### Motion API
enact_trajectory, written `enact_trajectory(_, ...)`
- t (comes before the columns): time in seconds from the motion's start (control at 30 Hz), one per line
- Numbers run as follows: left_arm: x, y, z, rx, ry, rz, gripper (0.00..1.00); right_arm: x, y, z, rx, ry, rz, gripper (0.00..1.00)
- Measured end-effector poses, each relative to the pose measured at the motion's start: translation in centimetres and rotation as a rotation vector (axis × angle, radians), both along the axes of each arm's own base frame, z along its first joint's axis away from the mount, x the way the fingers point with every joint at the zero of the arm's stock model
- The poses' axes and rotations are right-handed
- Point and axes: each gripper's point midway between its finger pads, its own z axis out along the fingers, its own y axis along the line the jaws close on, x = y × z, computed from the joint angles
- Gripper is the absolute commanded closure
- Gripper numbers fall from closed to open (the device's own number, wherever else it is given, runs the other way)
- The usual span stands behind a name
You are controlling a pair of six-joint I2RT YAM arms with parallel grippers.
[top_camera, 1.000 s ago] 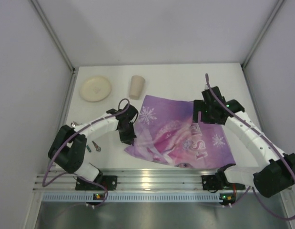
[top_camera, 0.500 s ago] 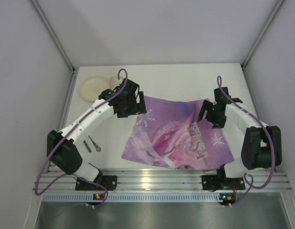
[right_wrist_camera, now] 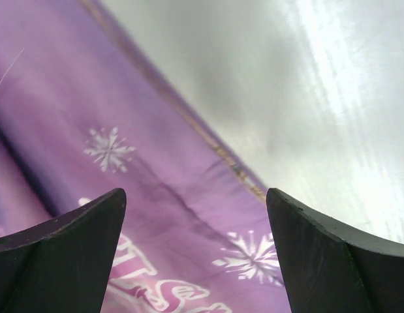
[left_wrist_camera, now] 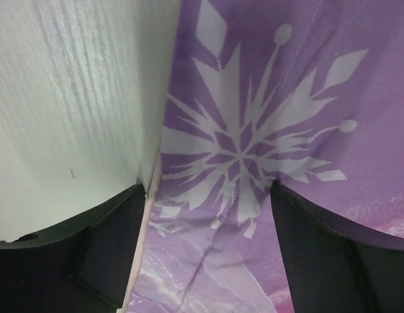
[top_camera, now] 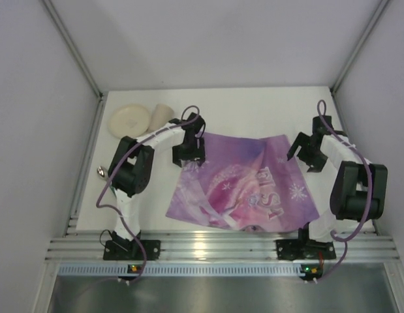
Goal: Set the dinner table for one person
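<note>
The white dinner table (top_camera: 254,107) carries a purple picture placemat (top_camera: 241,179), spread out with some creases. My left gripper (top_camera: 188,155) hovers over the mat's far left corner. In the left wrist view its jaws (left_wrist_camera: 208,251) stand open over a white snowflake print (left_wrist_camera: 244,153), close to the mat's left edge, and hold nothing. My right gripper (top_camera: 305,153) is at the mat's far right corner. In the right wrist view it (right_wrist_camera: 195,251) is open above the mat (right_wrist_camera: 123,130) beside bare table (right_wrist_camera: 306,98).
A cream plate (top_camera: 128,120) sits at the far left, with a beige cup (top_camera: 161,112) lying on its side next to it. A small metal piece (top_camera: 100,172) shows by the left wall. The ribbed aluminium rail (top_camera: 208,248) runs along the near edge.
The left arm swung from the mat's near left edge up to its far left corner and its jaws opened. The right arm drew back to the far right corner. The mat lies flatter.
</note>
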Motion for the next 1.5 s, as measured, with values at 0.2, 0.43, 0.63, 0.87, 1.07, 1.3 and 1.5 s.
enact_trajectory(0.2, 0.2, 0.5, -0.1, -0.02, 0.016, -0.006, 0.52, 0.1, -1.4, -0.2, -0.028, 0.016, -0.037, 0.12)
enact_trajectory(0.43, 0.0, -0.4, -0.2, -0.076, 0.022, -0.032, 0.95, 1.0, -0.3, -2.4, 0.029, 0.036, -0.009, 0.26)
enact_trajectory(0.63, 0.0, -0.5, -0.2, -0.09, 0.023, -0.041, 1.0, 2.3, 0.6, -2.9, 0.056, 0.001, 0.013, 0.61)
enact_trajectory(0.87, 0.1, -0.1, -0.1, -0.126, 0.023, -0.027, 1.0, 3.5, 2.5, -3.3, 0.087, -0.033, 0.05, 1.0)
enact_trajectory(1.07, 0.2, 2.6, -0.2, -0.184, 0.048, 0.045, 1.0, 3.5, 2.1, -3.2, 0.056, 0.0, 0.045, 1.0)
enact_trajectory(1.3, 1.2, 9.0, -0.1, -0.123, 0.037, 0.149, 1.0, 4.4, 0.4, -2.7, -0.028, 0.044, 0.013, 1.0)
enact_trajectory(1.5, 1.3, 10.4, -0.2, -0.086, 0.029, 0.153, 1.0, 5.7, 1.2, -3.1, -0.009, 0.054, 0.024, 1.0)
